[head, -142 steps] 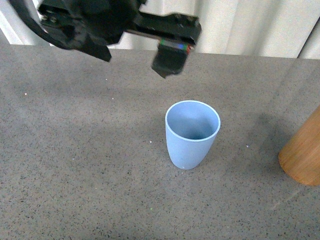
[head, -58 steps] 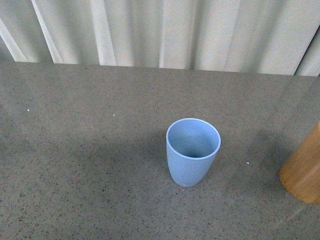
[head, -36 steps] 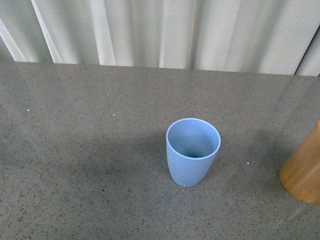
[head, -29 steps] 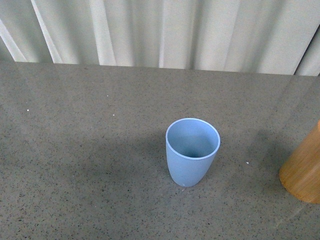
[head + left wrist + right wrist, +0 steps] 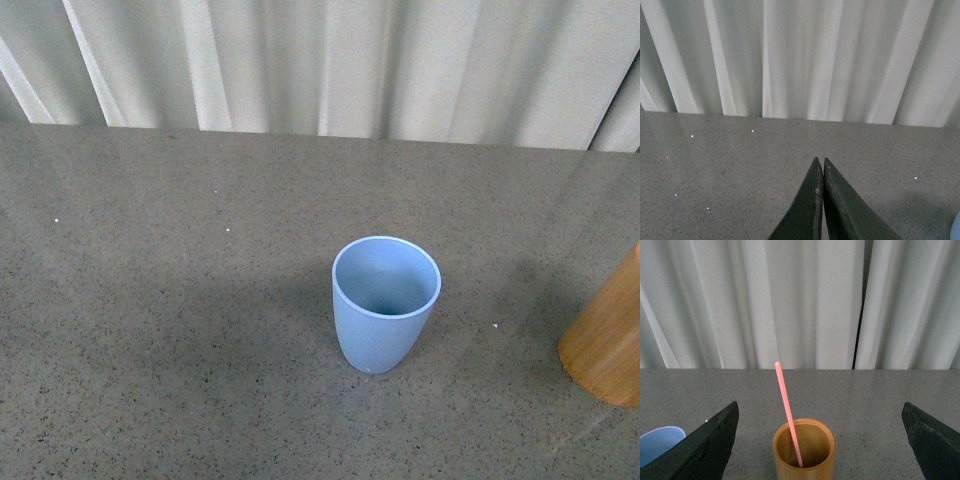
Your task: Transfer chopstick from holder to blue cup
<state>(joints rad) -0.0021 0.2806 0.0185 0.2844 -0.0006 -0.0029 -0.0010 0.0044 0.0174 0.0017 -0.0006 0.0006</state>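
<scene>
Grey, finely speckled tabletop (image 5: 150,330) of stone-like finish, its far edge running straight along a pale pleated curtain (image 5: 320,60). The front view shows broad open surface to the left of the blue cup (image 5: 386,303) and between the cup and the far edge, with neither arm in that view. The cup is a smooth matte tumbler with a thin round rim, narrowing to a rounded base. It stands upright and empty near the middle of the visible surface. The holder (image 5: 607,345), a light orange-brown wooden cylinder with fine vertical grain, stands well apart to the cup's right. In the front view only part of its side wall shows, since the picture's border cuts off the rest. The right wrist view shows the holder's open round mouth, though its base is cut off there. The chopstick (image 5: 788,415) is a thin, straight pinkish-red stick. Its lower end is inside the holder and it leans, with its upper part rising clear of the rim. The right gripper (image 5: 820,405) is spread wide — its dark fingers flank the holder without touching it. The left gripper (image 5: 820,161) has its dark tapered fingers pressed together, tips meeting, with nothing between them.
</scene>
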